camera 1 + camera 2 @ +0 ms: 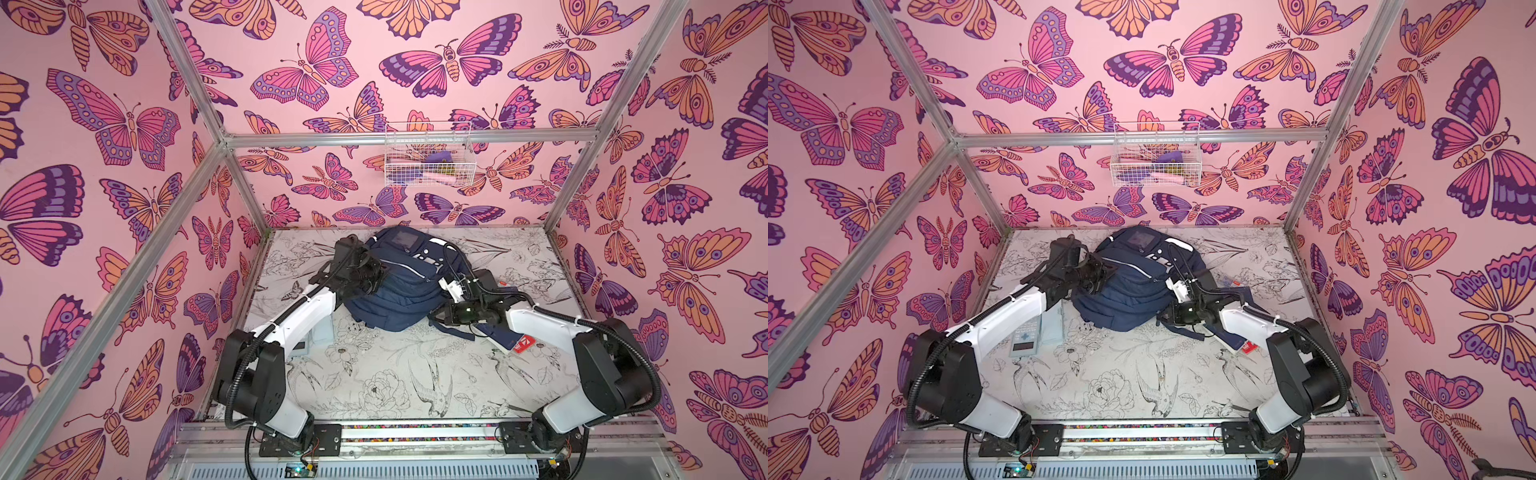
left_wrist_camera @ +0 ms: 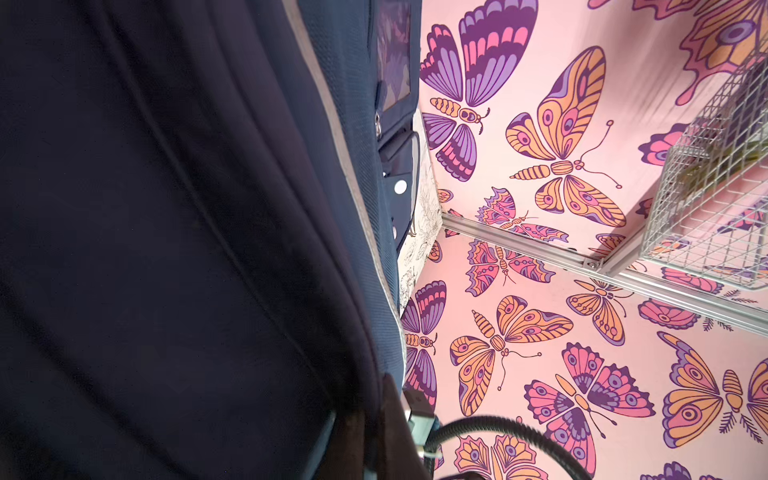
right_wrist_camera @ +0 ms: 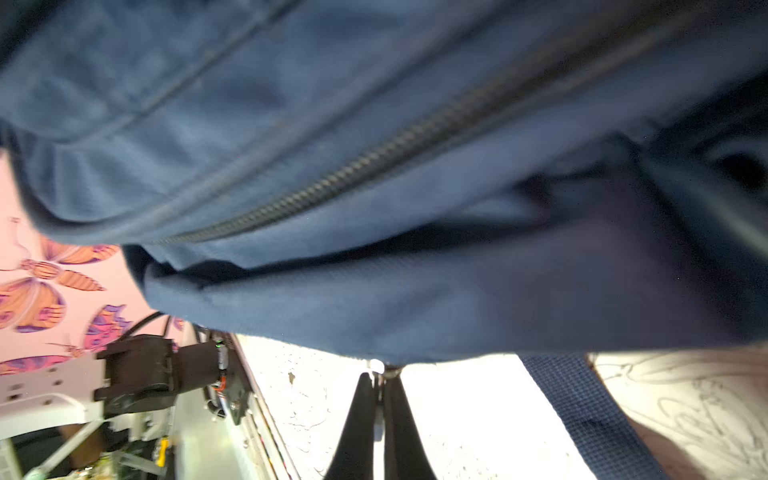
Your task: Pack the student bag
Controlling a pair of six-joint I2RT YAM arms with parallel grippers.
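The student bag [image 1: 409, 286] is a navy backpack lying at the back middle of the table in both top views. My left gripper [image 1: 381, 273] presses into its left side. In the left wrist view the left gripper [image 2: 372, 411] is shut with a fold of the bag's fabric [image 2: 187, 249] pinched between its dark fingers. My right gripper [image 1: 435, 319] is at the bag's near right corner. In the right wrist view the right gripper [image 3: 379, 376] is shut on a small metal zip pull at the bag's lower edge [image 3: 374, 324], below a closed zip [image 3: 374, 153].
A grey calculator [image 1: 1025, 338] and a pale blue case [image 1: 1052, 322] lie under the left arm. Flat navy notebooks with a red label [image 1: 521, 345] lie under the right arm. A loose dark strap [image 3: 582, 415] trails on the table. A white wire basket [image 1: 428, 156] hangs on the back wall.
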